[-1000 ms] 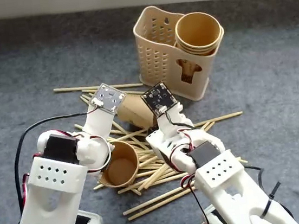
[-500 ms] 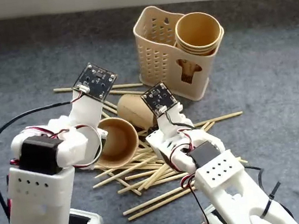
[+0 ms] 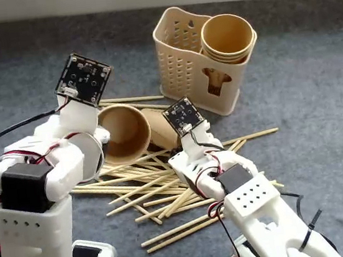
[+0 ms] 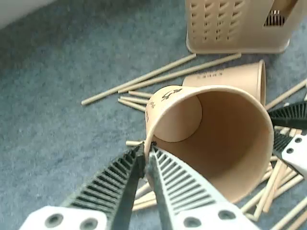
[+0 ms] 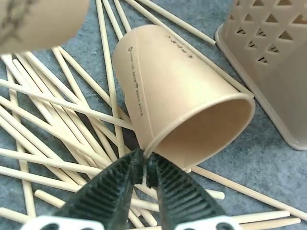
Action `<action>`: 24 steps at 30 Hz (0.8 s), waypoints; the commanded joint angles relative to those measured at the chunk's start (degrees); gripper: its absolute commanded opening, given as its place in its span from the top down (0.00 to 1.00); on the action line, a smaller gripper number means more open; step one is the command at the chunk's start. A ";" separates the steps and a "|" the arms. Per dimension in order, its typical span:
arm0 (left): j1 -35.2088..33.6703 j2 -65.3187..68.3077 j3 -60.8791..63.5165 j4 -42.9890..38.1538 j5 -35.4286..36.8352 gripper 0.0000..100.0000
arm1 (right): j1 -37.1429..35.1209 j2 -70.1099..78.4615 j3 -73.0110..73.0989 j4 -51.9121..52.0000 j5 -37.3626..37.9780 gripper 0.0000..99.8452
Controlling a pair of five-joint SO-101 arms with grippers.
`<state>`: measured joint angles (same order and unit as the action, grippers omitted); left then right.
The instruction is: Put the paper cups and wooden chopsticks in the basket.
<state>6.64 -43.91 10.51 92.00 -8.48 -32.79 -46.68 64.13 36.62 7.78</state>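
A grey, felt-like covering lies over the bench (image 3: 324, 147). At the left, the left fingers (image 4: 115, 179) are closed on the rim of a tan paper cup (image 4: 216, 139). It is held on its side over the chopstick pile, its brown inside showing. Just beside it a second cup (image 5: 177, 91) lies on its side on the chopsticks (image 3: 167, 195), and the right fingers (image 5: 115, 187) pinch its rim. The pale wooden sticks are scattered flat between the arms. Farther right the cream perforated basket (image 3: 181, 52) stands upright, with stacked cups (image 3: 228, 37) nested in its right compartment.
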 commanded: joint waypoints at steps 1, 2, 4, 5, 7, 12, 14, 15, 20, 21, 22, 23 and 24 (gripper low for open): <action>-0.66 0.75 -2.68 -8.35 3.34 1.00 | 0.84 -1.80 -0.31 -0.84 0.70 0.99; -0.66 0.75 -2.51 -10.46 4.84 1.00 | 0.84 -1.80 -0.31 -0.84 0.70 0.99; -0.66 0.84 -2.42 -14.51 6.68 1.00 | 0.84 -1.80 -0.31 -0.84 0.70 0.99; -0.57 0.84 -2.33 -16.62 7.12 1.00 | 0.84 -1.80 -0.31 -0.84 0.70 0.99; -0.40 0.84 -2.33 -20.57 8.35 1.00 | 0.84 -1.80 -0.31 -0.84 0.70 0.99; -0.31 0.84 -2.24 -28.84 11.78 1.00 | 0.84 -1.80 -0.22 -0.84 0.79 0.99; -0.22 1.19 -2.24 -31.30 13.19 1.00 | 0.84 -1.80 -0.22 -0.84 1.93 0.99; 0.40 1.80 -2.42 -32.62 13.89 1.00 | 0.84 -1.80 0.13 -0.84 3.43 0.99; 4.62 8.04 -2.86 -39.82 14.59 1.00 | 0.57 -1.80 1.98 -1.10 6.68 0.99; 5.49 9.27 -2.86 -41.23 14.59 1.00 | 0.57 -1.80 1.98 -1.10 6.68 0.99; 6.37 10.15 -2.86 -42.73 14.59 1.00 | 0.57 -1.80 1.98 -1.10 6.68 0.99; 7.34 11.12 -2.86 -44.13 14.59 1.00 | 0.57 -1.80 1.98 -1.19 6.68 0.99; 8.57 11.82 -2.95 -45.54 14.59 1.00 | 0.57 -1.80 2.07 -1.19 6.77 0.99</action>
<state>10.68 -34.68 10.51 52.44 5.49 -32.79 -46.68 66.59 36.62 13.67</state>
